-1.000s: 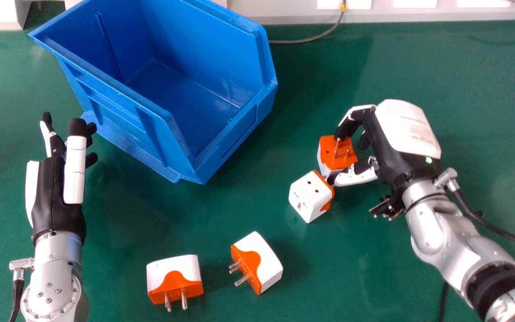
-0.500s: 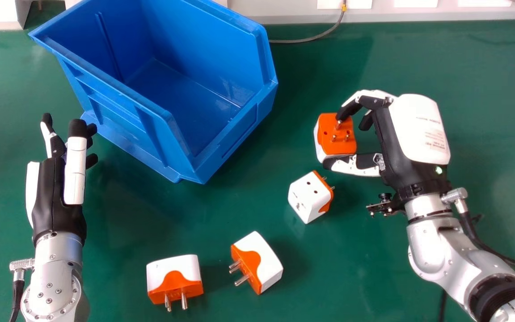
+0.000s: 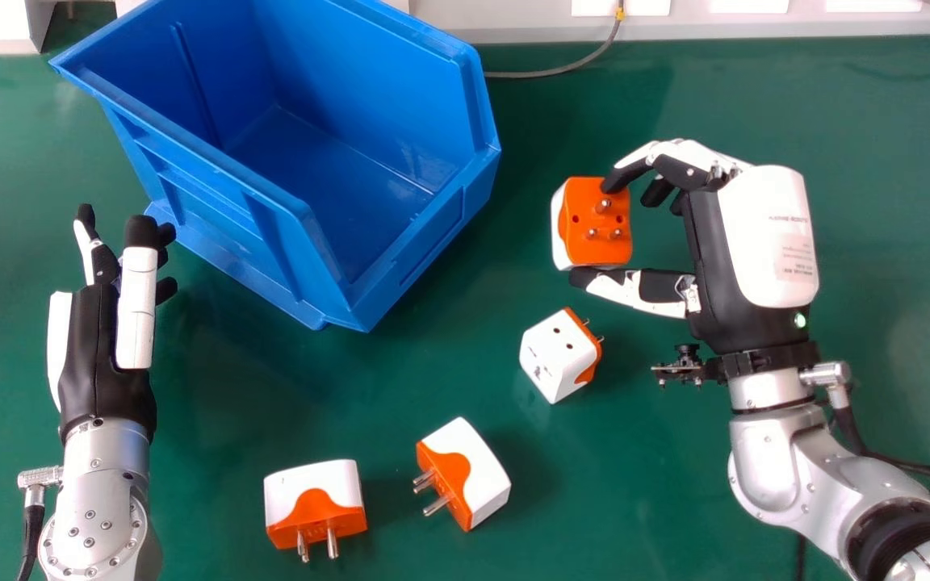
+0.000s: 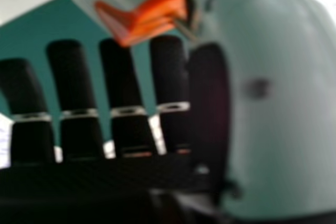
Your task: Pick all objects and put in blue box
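At far left, the left hand [image 3: 98, 355] is held with fingers straight and apart. Beside it, a large blue box [image 3: 352, 73] is set on a green table [image 3: 634, 508]. Nearer the viewer, a white-and-orange adapter [image 3: 316, 500] is laid with pins facing the viewer; right of it, a tilted adapter [image 3: 469, 472] is seen. Farther right, a third adapter [image 3: 558, 355] is turned white side up. Above that, outside the box, a fourth adapter [image 3: 594, 226] is clamped between the fingers and thumb of the right hand [image 3: 768, 234]
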Motion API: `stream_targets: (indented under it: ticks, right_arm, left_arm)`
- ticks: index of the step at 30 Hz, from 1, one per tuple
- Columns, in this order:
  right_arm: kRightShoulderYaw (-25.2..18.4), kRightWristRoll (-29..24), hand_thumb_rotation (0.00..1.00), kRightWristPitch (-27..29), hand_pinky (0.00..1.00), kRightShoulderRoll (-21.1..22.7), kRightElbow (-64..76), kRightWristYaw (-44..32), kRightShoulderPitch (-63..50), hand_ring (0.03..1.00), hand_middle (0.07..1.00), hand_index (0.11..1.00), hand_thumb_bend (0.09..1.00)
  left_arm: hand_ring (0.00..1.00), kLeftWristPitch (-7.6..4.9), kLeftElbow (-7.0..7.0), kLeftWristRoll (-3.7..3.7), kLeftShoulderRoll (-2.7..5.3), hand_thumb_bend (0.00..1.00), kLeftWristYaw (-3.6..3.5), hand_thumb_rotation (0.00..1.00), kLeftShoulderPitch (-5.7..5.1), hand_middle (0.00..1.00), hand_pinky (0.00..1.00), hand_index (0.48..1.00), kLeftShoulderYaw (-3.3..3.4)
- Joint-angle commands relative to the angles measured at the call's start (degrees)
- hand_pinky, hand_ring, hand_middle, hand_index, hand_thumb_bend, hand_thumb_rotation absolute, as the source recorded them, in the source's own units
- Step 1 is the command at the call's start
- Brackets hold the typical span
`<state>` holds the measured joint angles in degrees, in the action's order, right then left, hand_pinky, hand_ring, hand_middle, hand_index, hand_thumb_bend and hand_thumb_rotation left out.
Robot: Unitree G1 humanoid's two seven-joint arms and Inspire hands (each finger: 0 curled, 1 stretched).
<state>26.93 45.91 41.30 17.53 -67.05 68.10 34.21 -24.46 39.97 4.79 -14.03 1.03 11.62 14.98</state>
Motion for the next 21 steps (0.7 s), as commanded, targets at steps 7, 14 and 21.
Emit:
stream_targets:
  ticks: [7, 14, 21]
  right_arm:
    - [4.7, 7.5, 0.00, 3.3, 0.37, 2.1, -1.2, 16.0, 3.6, 0.461, 0.510, 0.474, 0.501]
    - [5.5, 7.8, 0.00, 4.7, 0.37, 2.3, -2.7, 17.0, 4.1, 0.463, 0.511, 0.473, 0.501]
    - [5.4, 7.7, 0.00, 4.4, 0.37, 2.1, -3.0, 16.8, 3.8, 0.465, 0.513, 0.474, 0.501]
  left_arm:
    - [0.90, -1.29, 0.02, -0.12, -0.53, 0.94, -0.07, 1.00, 0.98, 0.86, 0.86, 0.943, 0.15]
    - [0.90, -1.63, 0.60, -0.27, -0.09, 0.94, 0.24, 1.00, 1.32, 0.86, 0.86, 0.943, -0.06]
    - [0.90, -1.95, 1.16, -0.61, 0.30, 0.94, 0.75, 1.00, 1.82, 0.86, 0.86, 0.943, -0.40]
